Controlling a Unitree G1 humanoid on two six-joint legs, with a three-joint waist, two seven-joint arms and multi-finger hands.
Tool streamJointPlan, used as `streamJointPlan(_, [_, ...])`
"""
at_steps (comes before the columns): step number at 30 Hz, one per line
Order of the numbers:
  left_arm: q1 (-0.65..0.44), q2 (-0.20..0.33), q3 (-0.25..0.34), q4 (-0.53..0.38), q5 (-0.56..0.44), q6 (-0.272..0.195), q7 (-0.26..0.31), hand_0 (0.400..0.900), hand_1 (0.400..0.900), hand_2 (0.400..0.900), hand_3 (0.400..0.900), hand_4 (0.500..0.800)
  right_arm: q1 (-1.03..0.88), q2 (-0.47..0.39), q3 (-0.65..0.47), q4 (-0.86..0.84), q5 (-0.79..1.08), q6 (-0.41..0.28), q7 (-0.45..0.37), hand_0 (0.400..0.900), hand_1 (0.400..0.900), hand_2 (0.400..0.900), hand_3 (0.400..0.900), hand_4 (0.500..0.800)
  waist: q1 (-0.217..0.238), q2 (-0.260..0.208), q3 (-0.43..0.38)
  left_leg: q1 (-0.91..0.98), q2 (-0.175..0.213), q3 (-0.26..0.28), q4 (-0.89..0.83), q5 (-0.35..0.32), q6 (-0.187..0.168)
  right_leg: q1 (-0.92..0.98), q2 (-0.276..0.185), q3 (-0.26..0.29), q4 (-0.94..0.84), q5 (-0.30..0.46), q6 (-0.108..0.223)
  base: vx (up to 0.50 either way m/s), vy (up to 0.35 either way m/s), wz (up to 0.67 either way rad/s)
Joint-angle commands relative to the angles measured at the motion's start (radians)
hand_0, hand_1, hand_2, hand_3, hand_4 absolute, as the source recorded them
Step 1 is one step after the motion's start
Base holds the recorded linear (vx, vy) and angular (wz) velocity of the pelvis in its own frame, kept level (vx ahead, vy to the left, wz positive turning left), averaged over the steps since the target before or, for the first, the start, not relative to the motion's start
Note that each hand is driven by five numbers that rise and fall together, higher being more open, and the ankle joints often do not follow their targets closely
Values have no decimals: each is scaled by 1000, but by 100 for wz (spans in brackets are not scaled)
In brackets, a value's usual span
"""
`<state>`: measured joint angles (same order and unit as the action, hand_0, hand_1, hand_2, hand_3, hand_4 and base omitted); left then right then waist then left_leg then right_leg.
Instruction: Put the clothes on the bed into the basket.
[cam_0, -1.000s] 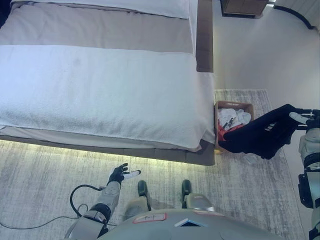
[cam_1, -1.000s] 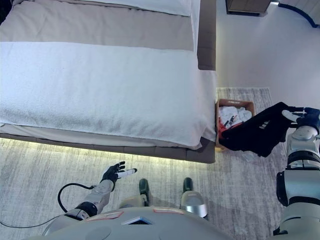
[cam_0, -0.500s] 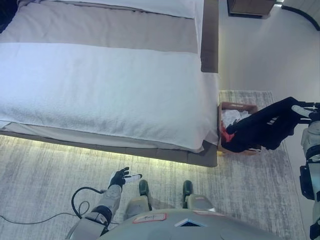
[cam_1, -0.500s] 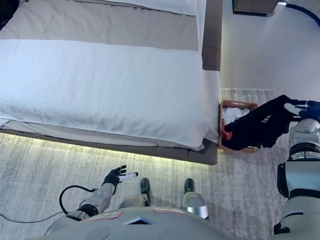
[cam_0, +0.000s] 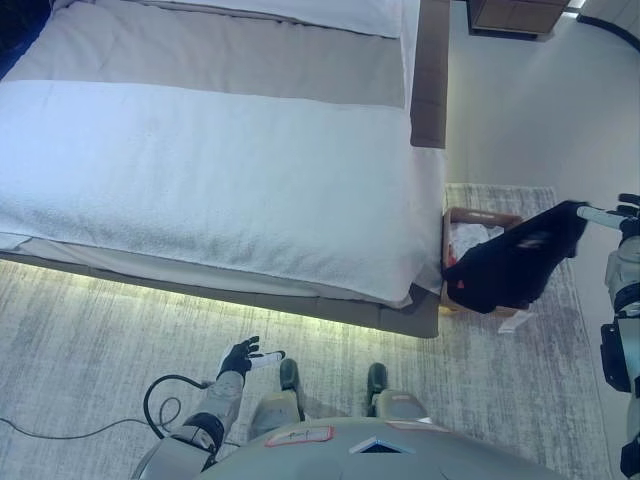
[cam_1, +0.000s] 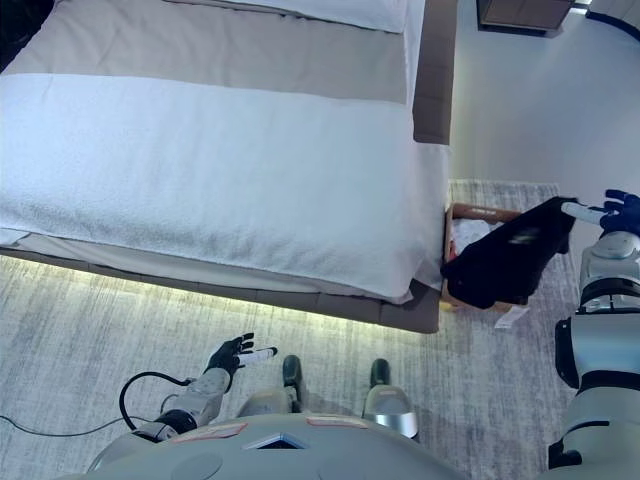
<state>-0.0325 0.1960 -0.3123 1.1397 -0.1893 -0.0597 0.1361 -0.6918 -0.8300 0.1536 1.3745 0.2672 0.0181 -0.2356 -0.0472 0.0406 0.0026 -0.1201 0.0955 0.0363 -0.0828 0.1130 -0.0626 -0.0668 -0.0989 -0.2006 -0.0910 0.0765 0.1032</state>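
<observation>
Black garment (cam_0: 512, 267) draped over the basket (cam_0: 484, 218) beside the bed (cam_0: 220, 180), being released at its upper corner by right robot hand (cam_1: 612, 212). Left robot hand (cam_0: 240, 355) below the bed, fingers spread, empty.

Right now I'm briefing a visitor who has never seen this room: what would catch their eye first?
The big bed with its white textured blanket fills the upper left. At the right, the right hand is releasing a black garment draped over the brown basket on the rug beside the bed's corner. The left hand hangs open, low near the bed's front edge.
</observation>
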Motion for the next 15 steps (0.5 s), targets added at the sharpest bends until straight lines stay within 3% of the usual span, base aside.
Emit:
streamJointPlan(1, [-46, 38, -11, 36, 45, -29, 2, 900, 900, 900, 900, 800, -129, -75, 54, 23, -8, -60, -41, 900, 900, 900, 900, 800, 12, -101, -33, 50, 12, -16, -4, -79, -49, 20, -42, 43, 4, -20, 27, 0, 0, 0])
streamJointPlan(15, [-52, 40, 4, 49, 47, -29, 4, 900, 900, 900, 900, 800, -71, -25, 48, -34, -5, -72, -33, 900, 900, 900, 900, 800, 9, -101, -31, 48, 10, -15, -4, -78, -48, 19, -43, 42, 4, -18, 27, 0, 0, 0])
